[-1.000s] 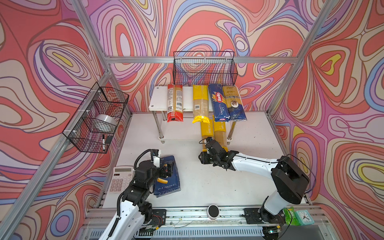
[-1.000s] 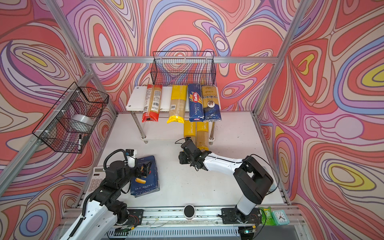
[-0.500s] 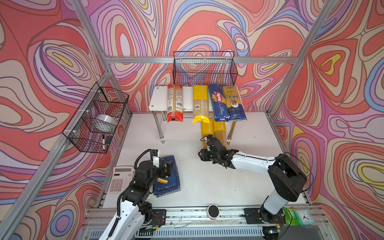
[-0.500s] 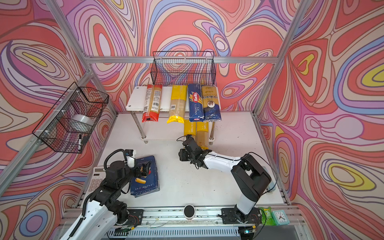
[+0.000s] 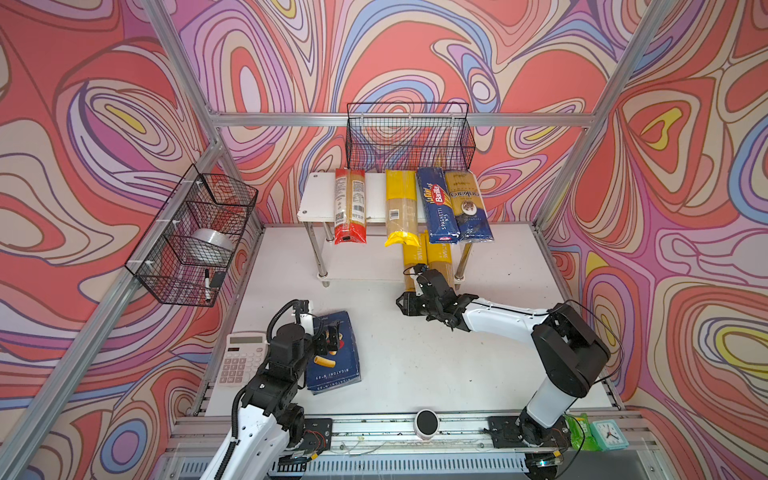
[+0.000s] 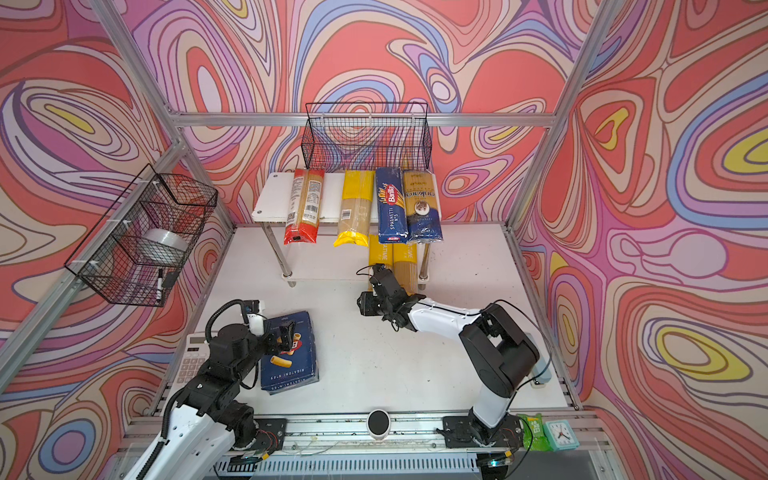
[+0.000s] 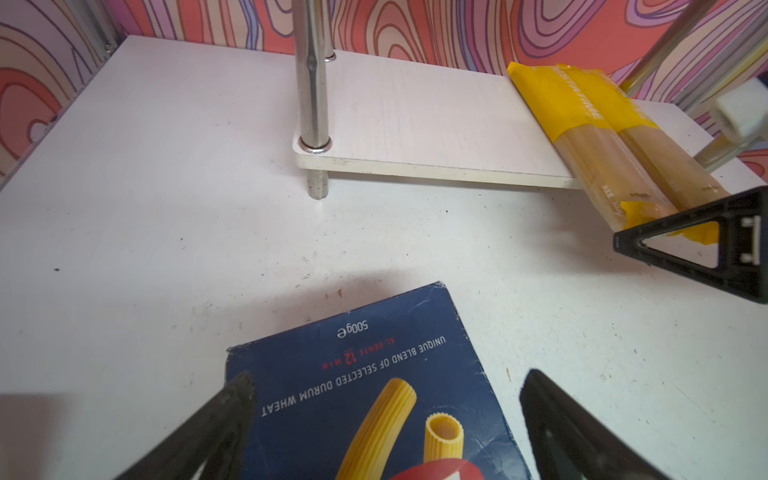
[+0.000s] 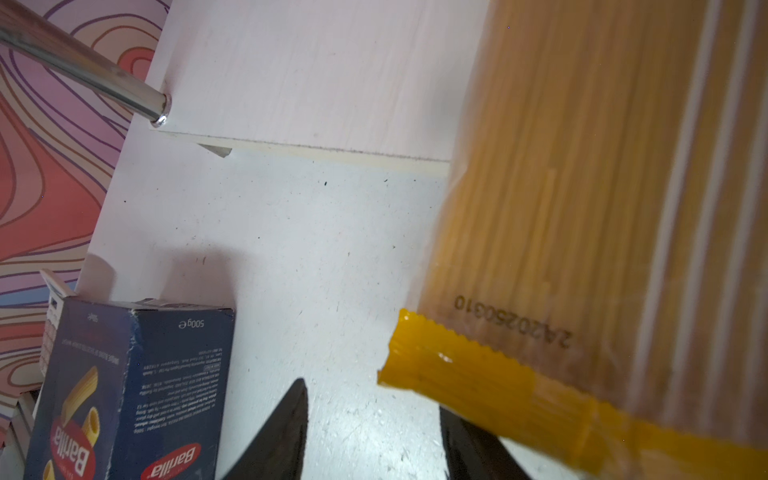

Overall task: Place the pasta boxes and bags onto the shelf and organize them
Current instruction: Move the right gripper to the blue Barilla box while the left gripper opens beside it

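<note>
The right wrist camera gives me what the top views hide. The right gripper [image 8: 372,399] has its jaws apart with bare table [image 8: 316,257] between them and holds nothing. The crimped yellow end of one of the lower bags [image 8: 582,208] lies just over one finger [image 8: 469,449]; I cannot tell whether they touch. In both top views one finger shows at the gripper's left end.

The left wrist camera shows both lower bags side by side on the lower board [image 7: 415,124] of the shelf [image 5: 316,199]. Their long axes run straight away from the right gripper toward the back wall, and their near ends overhang the board's front edge.

The left gripper [image 7: 386,376] is spread wide above the rigatoni box [image 7: 374,395]. The box lies flat and face up directly beneath it, with its long axis pointing ahead toward the shelf, slightly slanted.

Only the top views show the top board [image 6: 270,199], ahead of and above both grippers. On it lie a red bag [image 5: 350,205], a yellow bag [image 5: 401,208], the spaghetti box [image 5: 436,205] and a navy bag [image 5: 467,205]. All lie front to back, with their near ends hanging past the front edge.

For room, the lower board is bare from the bags across to the chrome leg [image 7: 311,83], on the right gripper's left. The top board is bare beyond the red bag. Bare table separates the two grippers. A calculator [image 5: 243,359] sits just to the left arm's left, near the table edge.
</note>
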Tool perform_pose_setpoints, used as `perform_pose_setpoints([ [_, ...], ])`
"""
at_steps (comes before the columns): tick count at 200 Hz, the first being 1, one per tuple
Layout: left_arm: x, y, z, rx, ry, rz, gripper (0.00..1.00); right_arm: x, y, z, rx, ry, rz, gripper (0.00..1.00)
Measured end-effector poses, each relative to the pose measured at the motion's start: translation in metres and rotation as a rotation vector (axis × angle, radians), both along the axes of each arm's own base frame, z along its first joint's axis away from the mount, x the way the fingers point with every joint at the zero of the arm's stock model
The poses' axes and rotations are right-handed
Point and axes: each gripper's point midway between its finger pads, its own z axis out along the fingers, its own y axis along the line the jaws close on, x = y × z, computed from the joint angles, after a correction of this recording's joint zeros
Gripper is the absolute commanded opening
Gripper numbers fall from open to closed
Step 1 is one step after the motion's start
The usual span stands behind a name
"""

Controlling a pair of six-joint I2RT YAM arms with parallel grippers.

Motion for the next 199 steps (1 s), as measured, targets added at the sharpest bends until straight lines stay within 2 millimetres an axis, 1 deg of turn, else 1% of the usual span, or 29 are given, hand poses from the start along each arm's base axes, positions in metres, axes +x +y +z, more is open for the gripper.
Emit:
perform_pose_setpoints([
  [13,-0.002,0.004,-0.001,-0.013,0.015,0.031,1.0,-0.006,0.002,0.008,0.005,-0.01,0.03,0.53],
  [27,-0.004,0.006,0.0,-0.026,0.041,0.052,1.0,-0.017,0.008,0.023,0.03,-0.036,0.076,0.54],
  [37,-0.005,0.006,0.006,-0.038,0.054,0.061,1.0,-0.028,0.012,0.038,0.056,-0.061,0.115,0.54],
  [60,-0.004,0.009,0.027,-0.066,0.049,0.094,1.0,-0.052,0.022,0.072,0.115,-0.127,0.195,0.54],
  [70,-0.005,0.011,0.033,-0.078,0.044,0.108,1.0,-0.059,0.026,0.083,0.136,-0.152,0.221,0.54],
  [83,-0.006,0.012,0.033,-0.091,0.054,0.122,1.0,-0.066,0.029,0.09,0.155,-0.172,0.248,0.54],
  [93,-0.009,0.014,0.028,-0.095,0.077,0.136,1.0,-0.069,0.03,0.091,0.165,-0.174,0.259,0.54],
  [118,-0.012,0.022,0.015,-0.107,0.136,0.18,1.0,-0.078,0.032,0.083,0.192,-0.147,0.281,0.54],
  [134,-0.011,0.026,0.008,-0.131,0.173,0.205,1.0,-0.088,0.04,0.082,0.213,-0.138,0.308,0.54],
  [159,-0.011,0.029,-0.01,-0.189,0.246,0.226,1.0,-0.101,0.06,0.081,0.256,-0.128,0.355,0.54],
  [177,-0.013,0.028,-0.021,-0.228,0.292,0.225,1.0,-0.107,0.073,0.071,0.273,-0.1,0.378,0.55],
  [199,-0.015,0.022,-0.031,-0.254,0.329,0.204,1.0,-0.113,0.086,0.049,0.265,-0.056,0.394,0.57],
])
